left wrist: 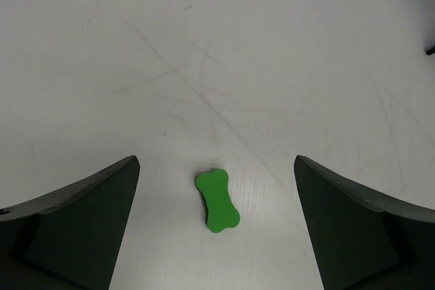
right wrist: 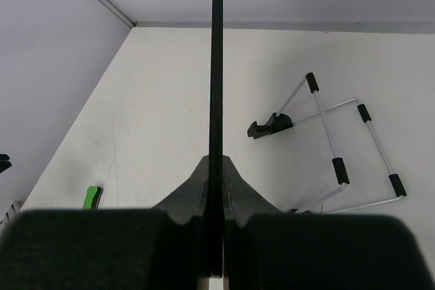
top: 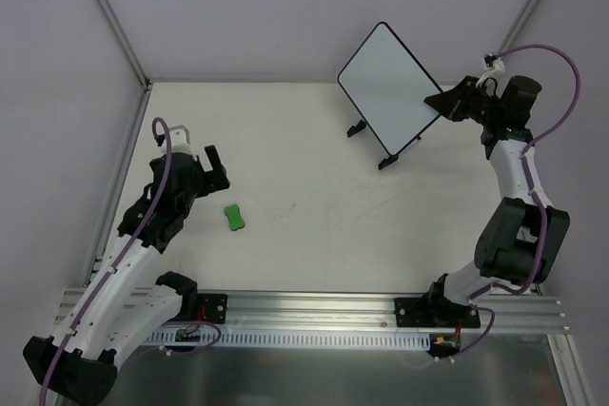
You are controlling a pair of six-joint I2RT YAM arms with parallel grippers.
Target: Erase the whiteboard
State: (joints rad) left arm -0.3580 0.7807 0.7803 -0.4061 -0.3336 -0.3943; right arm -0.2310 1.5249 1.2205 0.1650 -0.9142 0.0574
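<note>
The green foam eraser (top: 234,217) lies flat on the table (top: 314,235), well apart from the stand (right wrist: 340,170), toward the near left. The left hand (left wrist: 216,161) hangs well above it, released, with its fingers spread wide to either side and touching nothing.

The whiteboard (top: 385,83) is tilted just above the stand, at the far right of the table. The right hand (top: 445,102) is clenched on its right edge; the right wrist view shows the thin black rim running straight up between the pressed fingers. The lower edge hangs free of the stand. The face seen from above looks blank, so the wiping seems done or nearly so, though faint marks would be too small to see.

The grip is the main risk. The right hand pinches the board by one narrow edge only, so the board's weight could turn it in the fingers or let it slide out, and it would then drop onto the stand. Lowered off line, its bottom edge could miss the stand's black feet and knock the light wire frame over. On the left, the eraser lies well below the fingers; closing them now would catch only air.
</note>
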